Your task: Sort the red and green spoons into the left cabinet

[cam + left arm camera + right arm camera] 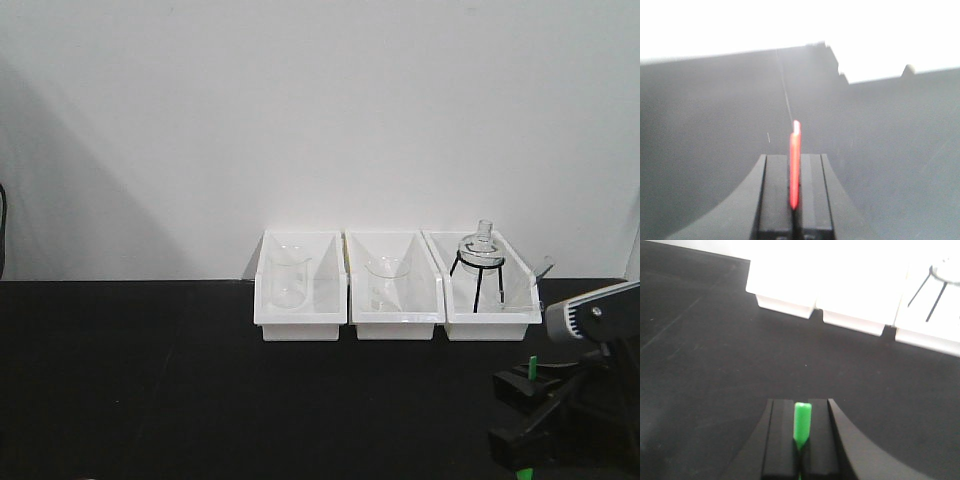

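Observation:
My left gripper (795,167) is shut on the red spoon (795,165), whose handle end sticks up between the jaws; behind it is a blurred dark grey surface. The left gripper is out of the front view. My right gripper (801,412) is shut on the green spoon (802,422), and a short green end pokes out above the black table. In the front view the right gripper (530,395) is at the lower right with the green tip (533,366) showing. The pale grey cabinet is out of view.
Three white bins stand in a row at the back of the black table (150,380): the left bin (300,290) and the middle bin (393,290) each hold a glass beaker, the right bin (482,290) holds a glass flask on a black tripod. A white wall is behind.

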Motion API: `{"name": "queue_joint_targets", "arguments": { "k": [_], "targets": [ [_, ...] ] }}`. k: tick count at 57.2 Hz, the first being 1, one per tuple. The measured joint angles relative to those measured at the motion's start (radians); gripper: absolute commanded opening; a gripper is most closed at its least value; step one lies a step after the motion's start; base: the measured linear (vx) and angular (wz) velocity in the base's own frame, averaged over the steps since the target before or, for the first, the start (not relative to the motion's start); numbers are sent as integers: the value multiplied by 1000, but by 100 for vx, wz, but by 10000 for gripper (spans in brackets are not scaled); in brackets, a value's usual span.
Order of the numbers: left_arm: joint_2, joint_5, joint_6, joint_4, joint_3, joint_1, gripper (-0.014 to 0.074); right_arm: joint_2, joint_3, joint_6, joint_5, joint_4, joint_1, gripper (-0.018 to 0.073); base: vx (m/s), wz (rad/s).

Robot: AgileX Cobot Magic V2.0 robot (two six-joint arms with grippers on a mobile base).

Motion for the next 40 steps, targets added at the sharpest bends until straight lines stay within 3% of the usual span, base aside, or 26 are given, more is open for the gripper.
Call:
{"name": "queue_joint_targets", "arguments": {
  "k": [19,40],
  "targets": [
    [-356,8,33,-12,192,0,-7,-336,206,-59,-39,5,0,-3,0,0],
    [-441,13,54,-12,228,0,-6,-546,301,-58,-51,11,0,-3,0,0]
  ]
}}
